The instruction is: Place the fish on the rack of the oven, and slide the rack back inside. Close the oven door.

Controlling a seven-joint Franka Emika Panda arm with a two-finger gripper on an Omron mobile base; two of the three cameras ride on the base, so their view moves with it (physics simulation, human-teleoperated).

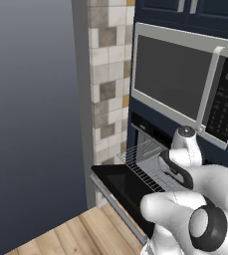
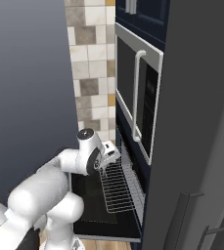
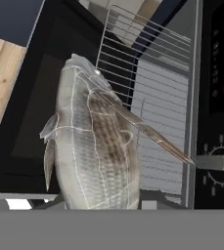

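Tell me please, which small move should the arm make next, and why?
Probably lower the fish onto the rack and let go. The jaws hold the fish above the pulled-out rack, and the oven door lies open below it, so nothing seems to block the way down.

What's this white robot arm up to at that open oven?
The arm's gripper holds a grey-silver fish above the rack, which is pulled out over the lowered oven door. The fish is not yet on the rack. The oven sits below a silver-framed microwave, and its door is open.
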